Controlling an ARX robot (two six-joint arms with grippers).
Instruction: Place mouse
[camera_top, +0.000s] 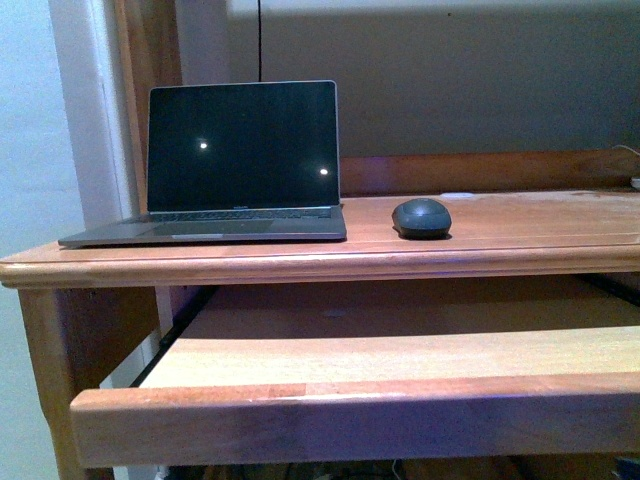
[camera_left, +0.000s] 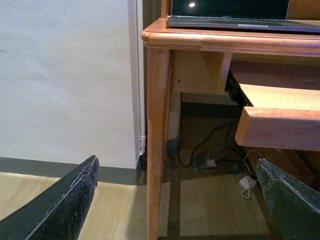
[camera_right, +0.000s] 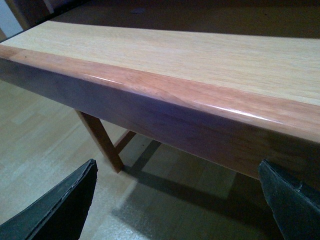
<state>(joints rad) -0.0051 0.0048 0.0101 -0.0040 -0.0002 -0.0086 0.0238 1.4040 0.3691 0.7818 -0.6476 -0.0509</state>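
Mouse (camera_top: 421, 217) sits on the tabletop (camera_top: 530, 235), just right of the open laptop (camera_top: 240, 165) and apart from it, its dark screen upright. Below, near me, a pull-out shelf (camera_top: 400, 375) juts forward, bare. My left jaws (camera_left: 177, 200) are spread wide, low by the desk leg (camera_left: 157, 145), cables on the floor beyond. My right jaws (camera_right: 180, 200) are also wide, holding nothing, just under the shelf's front edge (camera_right: 165, 107).

An open laptop (camera_top: 243, 160) sits on a wooden desk (camera_top: 520, 245) above a pulled-out tray (camera_top: 400, 405).
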